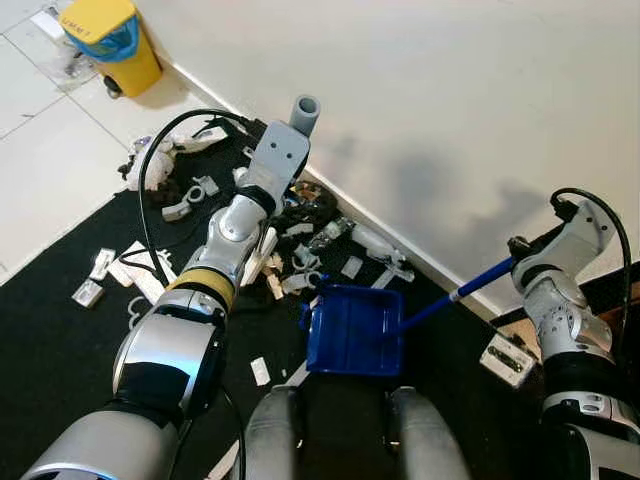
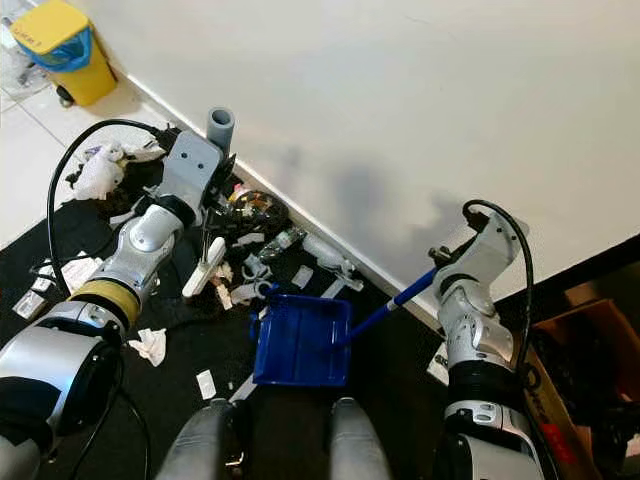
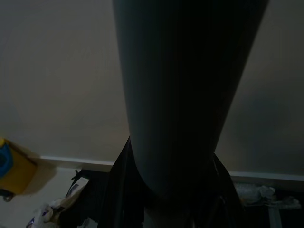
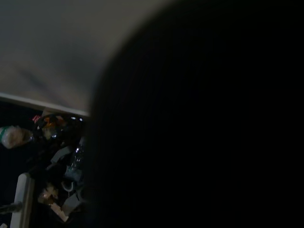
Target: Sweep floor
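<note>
One blue dustpan, one grey broom handle, one yellow bin — fingers' state: cannot tell.

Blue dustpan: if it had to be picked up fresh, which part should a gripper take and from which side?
Take the blue dustpan by its long blue handle, which rises slanting from the tray's back toward the robot's right. Coming from that side suits it, as the right gripper sits at its upper end. The tray itself is wide and flat, and litter crowds its mouth.

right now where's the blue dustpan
The blue dustpan sits on the black floor just ahead of the robot's legs, its open edge facing the litter pile by the wall.
</note>
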Motion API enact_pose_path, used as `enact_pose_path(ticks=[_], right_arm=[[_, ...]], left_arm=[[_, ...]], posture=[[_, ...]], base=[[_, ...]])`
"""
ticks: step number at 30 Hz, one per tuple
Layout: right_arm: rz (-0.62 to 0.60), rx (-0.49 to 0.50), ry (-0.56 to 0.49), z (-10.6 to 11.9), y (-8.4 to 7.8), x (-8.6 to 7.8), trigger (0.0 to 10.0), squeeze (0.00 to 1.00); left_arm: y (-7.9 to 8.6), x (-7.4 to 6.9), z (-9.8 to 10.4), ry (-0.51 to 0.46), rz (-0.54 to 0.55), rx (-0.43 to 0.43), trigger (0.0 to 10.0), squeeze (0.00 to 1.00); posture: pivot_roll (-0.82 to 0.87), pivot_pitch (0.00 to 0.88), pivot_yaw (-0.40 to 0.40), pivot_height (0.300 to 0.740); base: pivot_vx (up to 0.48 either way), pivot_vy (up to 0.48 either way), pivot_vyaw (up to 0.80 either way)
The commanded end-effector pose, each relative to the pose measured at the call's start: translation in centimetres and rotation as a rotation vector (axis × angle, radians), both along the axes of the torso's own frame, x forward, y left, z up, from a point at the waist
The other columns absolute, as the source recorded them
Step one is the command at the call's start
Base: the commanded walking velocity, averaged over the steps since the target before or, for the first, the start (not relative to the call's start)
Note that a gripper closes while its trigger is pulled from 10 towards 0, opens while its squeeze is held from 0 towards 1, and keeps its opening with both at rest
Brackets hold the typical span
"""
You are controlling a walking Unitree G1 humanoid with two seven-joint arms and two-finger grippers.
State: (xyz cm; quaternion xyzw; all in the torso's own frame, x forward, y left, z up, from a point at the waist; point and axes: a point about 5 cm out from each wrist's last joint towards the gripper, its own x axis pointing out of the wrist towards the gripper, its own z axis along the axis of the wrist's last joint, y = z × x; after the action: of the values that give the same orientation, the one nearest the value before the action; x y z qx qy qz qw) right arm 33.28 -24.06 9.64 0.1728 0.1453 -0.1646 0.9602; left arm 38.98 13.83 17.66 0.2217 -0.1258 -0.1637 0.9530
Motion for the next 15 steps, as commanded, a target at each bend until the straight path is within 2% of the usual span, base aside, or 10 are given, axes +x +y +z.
enact_pose_path(ticks=[1, 4, 11, 15], right_arm=[[0.000, -0.038, 0.037, -0.9, -0.3, -0.6, 10.0, 0.00], [-0.012, -0.066, 0.058, -1.3, -0.6, -1.0, 10.0, 0.00], [-0.128, 0.042, 0.003, -1.9, -0.7, -1.2, 10.0, 0.00], [-0.172, 0.052, 0.013, -2.4, -0.6, -1.4, 10.0, 0.00]], left_arm=[[0.6, -0.1, -0.2, -0.002, 0.001, 0.035, 10.0, 0.00], [0.6, -0.1, -0.2, -0.001, 0.001, 0.035, 10.0, 0.00], [0.5, -0.1, -0.2, 0.002, -0.002, 0.036, 10.0, 0.00], [0.5, -0.1, -0.2, 0.001, -0.004, 0.038, 10.0, 0.00]], posture=[[-0.05, 0.215, 0.040, 0.740], [-0.05, 0.218, 0.040, 0.740], [-0.04, 0.227, 0.047, 0.740], [-0.04, 0.227, 0.049, 0.740]], base=[[0.000, 0.000, 0.00], [0.000, 0.000, 0.00], [0.000, 0.000, 0.00], [0.000, 0.000, 0.00]])
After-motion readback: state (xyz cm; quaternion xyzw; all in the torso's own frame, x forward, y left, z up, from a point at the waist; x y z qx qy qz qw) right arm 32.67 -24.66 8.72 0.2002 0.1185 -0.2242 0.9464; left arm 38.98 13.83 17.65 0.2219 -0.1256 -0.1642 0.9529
